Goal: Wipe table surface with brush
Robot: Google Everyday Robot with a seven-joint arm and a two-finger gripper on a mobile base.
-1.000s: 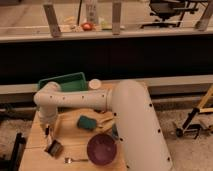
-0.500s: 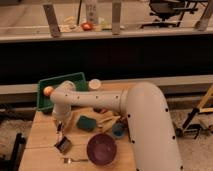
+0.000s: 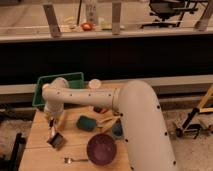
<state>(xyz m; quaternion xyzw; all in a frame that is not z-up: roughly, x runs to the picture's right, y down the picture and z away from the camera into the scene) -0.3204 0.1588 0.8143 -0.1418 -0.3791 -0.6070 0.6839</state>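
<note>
Along the near edge of the table surface [image 3: 40, 153], a metal spoon [image 3: 75, 160] is lying just left of a purple bowl [image 3: 101, 148]. A little further in, by the left edge, the brush [image 3: 57, 140] is held in the gripper. The gripper [image 3: 51, 118] is shut on its top. The two are touching, and the claw is pinching the brush.

Toward the middle of the tabletop a teal block [image 3: 86, 123] is sitting near the brush, with a few small items behind it that are too blurred to name. The white arm [image 3: 135, 115] is stretching low over them from the right. At the far left corner a green bin [image 3: 72, 77] is standing, and beyond the far edge the dark counter [image 3: 110, 55] is running across.

The step in hand looks like the wiping stroke itself. To do it well, the bristle face should be pressing flat and lightly on the wood. The strokes should be running along the bare strip by the left edge — short enough to stay off the spoon, the bowl and the teal block.
</note>
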